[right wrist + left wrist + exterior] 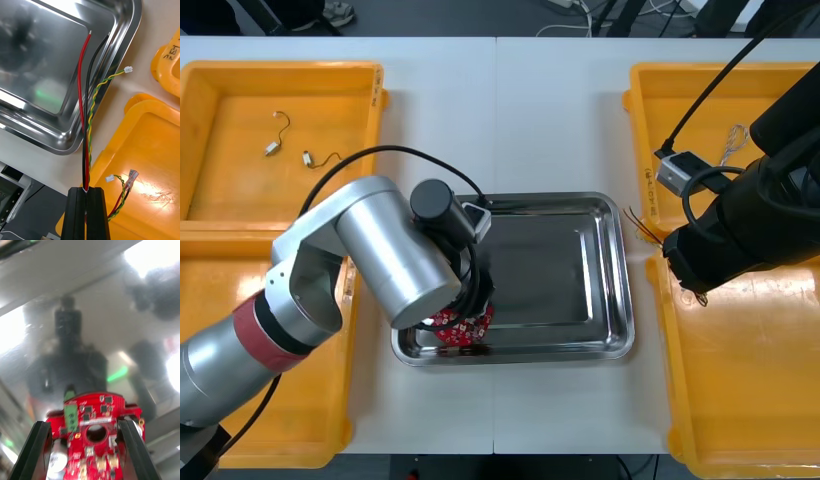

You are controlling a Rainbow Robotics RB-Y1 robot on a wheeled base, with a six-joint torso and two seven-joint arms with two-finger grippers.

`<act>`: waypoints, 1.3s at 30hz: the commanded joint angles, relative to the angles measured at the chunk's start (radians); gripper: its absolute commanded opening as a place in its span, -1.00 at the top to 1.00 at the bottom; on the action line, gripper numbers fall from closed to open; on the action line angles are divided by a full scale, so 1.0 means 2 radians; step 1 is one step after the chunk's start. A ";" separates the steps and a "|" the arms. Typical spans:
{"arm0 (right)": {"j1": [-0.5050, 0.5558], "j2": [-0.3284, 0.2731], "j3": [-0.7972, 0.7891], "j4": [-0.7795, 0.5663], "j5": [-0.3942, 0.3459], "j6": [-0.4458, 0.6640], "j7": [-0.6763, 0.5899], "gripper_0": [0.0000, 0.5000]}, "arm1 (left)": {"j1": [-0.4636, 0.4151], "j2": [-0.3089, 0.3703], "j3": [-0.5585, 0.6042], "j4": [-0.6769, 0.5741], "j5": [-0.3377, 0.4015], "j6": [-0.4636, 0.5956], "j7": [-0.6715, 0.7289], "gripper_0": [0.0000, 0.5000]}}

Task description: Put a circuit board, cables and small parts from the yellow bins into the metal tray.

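1. The left claw (83, 425) had the round red circuit board (95, 410) between its spread fingers, low over the metal tray (612, 300) at its near left corner.
2. Beyond the board, the tray's shiny floor lay bare across to the far and right rims.
3. The right claw (87, 192) was clamped on a bundle of cables (80, 93), red, black and a yellow-green twist, above the rim of a right-side yellow bin (150, 150).
4. The red and black ends crossed the tray's rim near a corner. The twist's white plug (128, 69) hung over the tabletop (560, 110) just outside that rim.
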 commanded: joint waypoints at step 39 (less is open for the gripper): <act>-0.082 0.115 0.213 0.038 0.157 -0.043 0.258 1.00 | -0.047 0.178 0.320 0.071 0.152 0.113 -0.256 -1.00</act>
